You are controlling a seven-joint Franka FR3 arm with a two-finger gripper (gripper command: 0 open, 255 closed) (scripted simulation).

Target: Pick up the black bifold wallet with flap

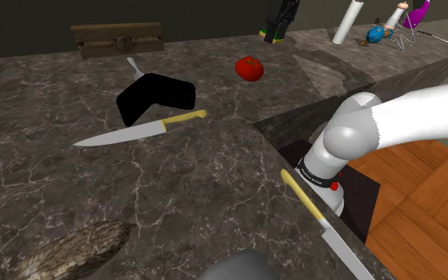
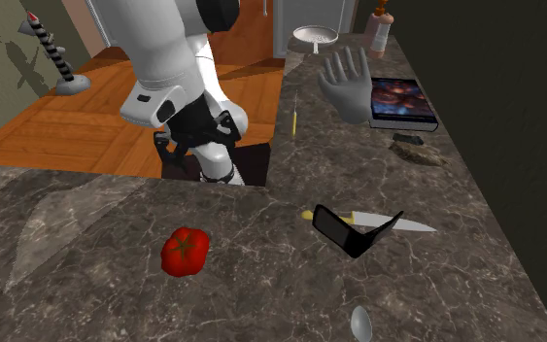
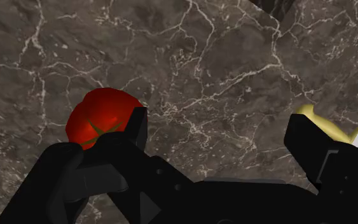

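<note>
Tomato (image 3: 98,118) partly behind hand (image 3: 219,127); yellow handle (image 3: 323,121), probably knife's, likewise.

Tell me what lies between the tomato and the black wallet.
Nothing. The shoulder view shows only bare counter between the tomato and the wallet.

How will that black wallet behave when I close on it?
The wallet stands half open in a bent V, so it will probably fold under a squeeze rather than stay stiff. It looks thin, so likely light. The knife lies close beside it, so a push may shift that too.
</note>
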